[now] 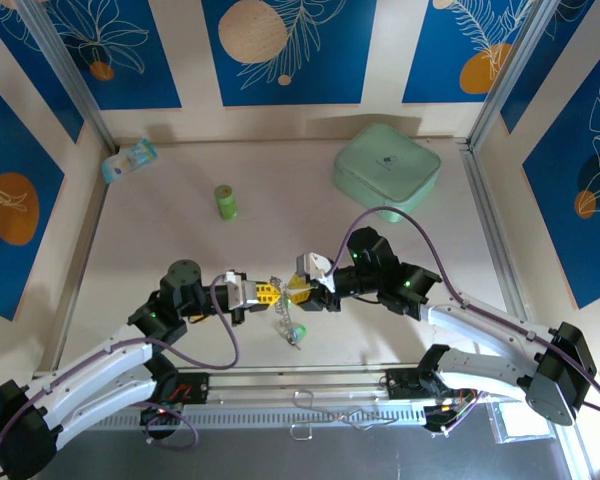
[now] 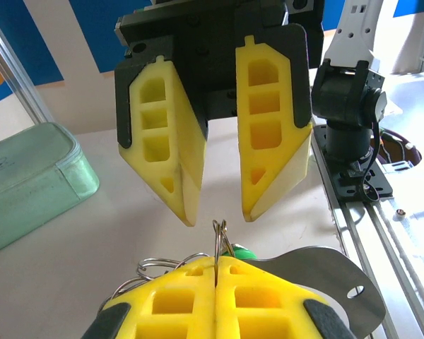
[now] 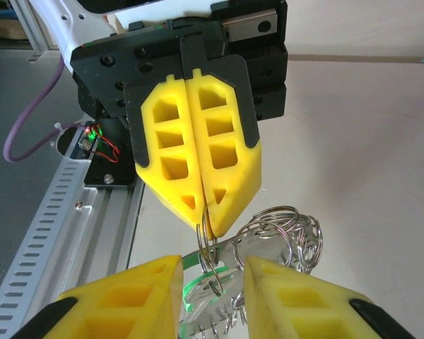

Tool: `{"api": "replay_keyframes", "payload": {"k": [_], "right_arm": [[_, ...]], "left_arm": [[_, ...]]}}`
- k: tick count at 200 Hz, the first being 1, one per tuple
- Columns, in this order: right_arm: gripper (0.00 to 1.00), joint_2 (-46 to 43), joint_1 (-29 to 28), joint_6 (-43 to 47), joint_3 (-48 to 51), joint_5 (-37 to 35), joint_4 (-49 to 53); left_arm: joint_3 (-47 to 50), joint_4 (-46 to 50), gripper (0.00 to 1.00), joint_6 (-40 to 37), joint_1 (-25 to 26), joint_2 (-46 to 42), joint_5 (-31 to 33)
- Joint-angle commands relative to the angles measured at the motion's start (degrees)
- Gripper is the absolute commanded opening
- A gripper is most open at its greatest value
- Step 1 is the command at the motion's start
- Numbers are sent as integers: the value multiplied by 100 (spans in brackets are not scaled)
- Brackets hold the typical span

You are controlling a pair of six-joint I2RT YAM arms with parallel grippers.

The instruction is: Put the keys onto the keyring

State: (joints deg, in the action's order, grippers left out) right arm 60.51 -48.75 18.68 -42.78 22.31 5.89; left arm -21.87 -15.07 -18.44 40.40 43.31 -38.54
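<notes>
Top external view: both arms meet at table [image 1: 160, 240] centre. Left end effector [image 1: 267, 293] comes in from 9 o'clock, right end effector [image 1: 307, 288] from 3 o'clock, tips almost touching.

Left end effector is closed tight, yellow fingers pressed together, pinching the keyring [image 3: 206, 236] by its thin wire loop. Several more wire loops bunch just beside it, at 4 o'clock in the right wrist view.

Right end effector is parted to a moderate gap, with one finger on each side of the pinched loop. Can't make out contact with the wire.

Keys: one green plastic head [image 3: 194, 293] hangs under the loop, between the right fingers. Other colours not clear. A flat metal tag [image 2: 325, 272] with a hole sits next to the rings. The chain [image 1: 283, 318] dangles toward 6 o'clock, down to the table.

A green bottle [image 1: 225, 201] stands upright at 11 o'clock from the grip, well apart. A mint case [image 1: 385, 165] lies at 1 o'clock with a small dark logo on its lid, too small to read. A packet [image 1: 130, 160] lies at 10 o'clock by the wall, print illegible.
</notes>
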Motion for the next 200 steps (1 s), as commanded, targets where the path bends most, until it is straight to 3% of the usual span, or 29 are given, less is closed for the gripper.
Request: {"api": "replay_keyframes", "payload": {"k": [1,130,200], "right_arm": [[30,73,-29,160,-225,11,251],[6,119,-11,327,-362,29,597],[4,257,-20,322,-324,4,591]], "left_arm": [[-28,-277,0,-28,28,-46,-197],[-45,-295,0,-47,28,-76,-241],[-37,-424,0,15,28,-50,-329]]}}
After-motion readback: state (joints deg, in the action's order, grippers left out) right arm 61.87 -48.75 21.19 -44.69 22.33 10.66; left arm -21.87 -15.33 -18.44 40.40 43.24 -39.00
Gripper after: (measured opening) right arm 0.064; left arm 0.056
